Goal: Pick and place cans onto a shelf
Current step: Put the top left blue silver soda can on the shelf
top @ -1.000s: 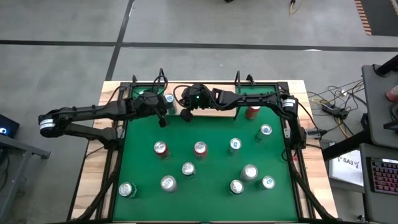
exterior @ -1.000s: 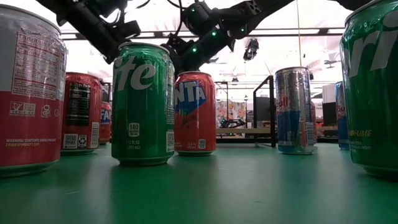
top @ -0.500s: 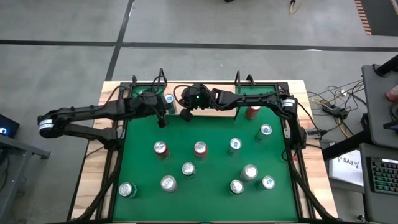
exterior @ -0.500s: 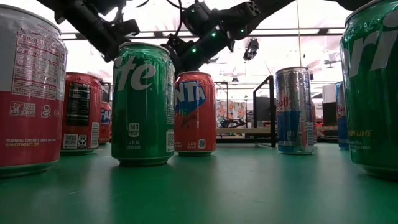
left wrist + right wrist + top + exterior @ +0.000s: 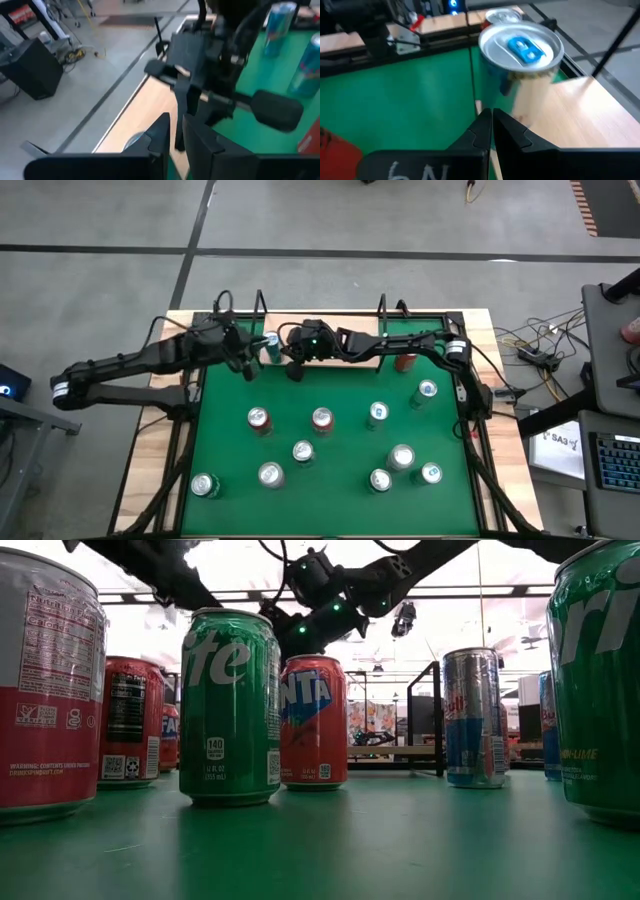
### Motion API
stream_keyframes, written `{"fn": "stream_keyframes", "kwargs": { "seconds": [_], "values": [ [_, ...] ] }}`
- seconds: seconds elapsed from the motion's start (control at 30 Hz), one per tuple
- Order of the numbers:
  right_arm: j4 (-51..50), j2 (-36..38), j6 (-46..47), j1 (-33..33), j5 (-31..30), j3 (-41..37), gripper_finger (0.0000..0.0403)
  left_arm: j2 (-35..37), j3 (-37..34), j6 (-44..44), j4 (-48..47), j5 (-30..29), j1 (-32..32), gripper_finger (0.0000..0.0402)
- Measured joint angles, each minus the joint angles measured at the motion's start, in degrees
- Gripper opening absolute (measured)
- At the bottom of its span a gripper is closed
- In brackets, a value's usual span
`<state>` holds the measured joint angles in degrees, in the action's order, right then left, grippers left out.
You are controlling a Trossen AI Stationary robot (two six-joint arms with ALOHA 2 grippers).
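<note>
Cans: small drink cylinders of thin painted metal, smooth and glossy on the wall, with a rolled rim and a flat silver lid carrying a pull tab. Judged stiff along the height but easily dented across the wall if empty, heavier and steadier if full (which cannot be told); slippery to a hard finger. Best hold: across the body at mid-height, jaws square to the wall, not on the lid.

Location: ten or so stand upright and apart on the green counter, among them a red-bottomed can and a green can close to the low camera. One blue-tabbed can stands on the shelf, a flat light-wood board with thin black wire uprights at the counter's far edge.

Left pincer: closed or nearly so, empty, just beside that shelved can.

Right pincer: closed, empty, on the can's other side, fingers pointing towards it.
</note>
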<state>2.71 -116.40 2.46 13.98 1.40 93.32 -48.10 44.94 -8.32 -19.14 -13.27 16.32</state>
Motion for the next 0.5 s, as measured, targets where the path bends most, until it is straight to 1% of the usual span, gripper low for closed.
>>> {"fn": "stream_keyframes", "kwargs": {
  "seconds": [0.03,0.27,0.5],
  "values": [
    [0.72,0.00,-0.02,-0.08,0.13,0.00,0.0009,0.67,-0.30,0.15,0.35,0.77,-0.02,0.0036],
    [5.83,0.02,-0.82,-0.11,0.15,0.00,0.0009,3.46,-0.77,1.20,1.14,1.20,-0.02,0.0036],
    [7.94,0.02,-1.44,0.04,0.12,0.00,0.0009,3.93,-0.78,1.29,1.14,1.23,0.00,0.0036]
  ]
}}
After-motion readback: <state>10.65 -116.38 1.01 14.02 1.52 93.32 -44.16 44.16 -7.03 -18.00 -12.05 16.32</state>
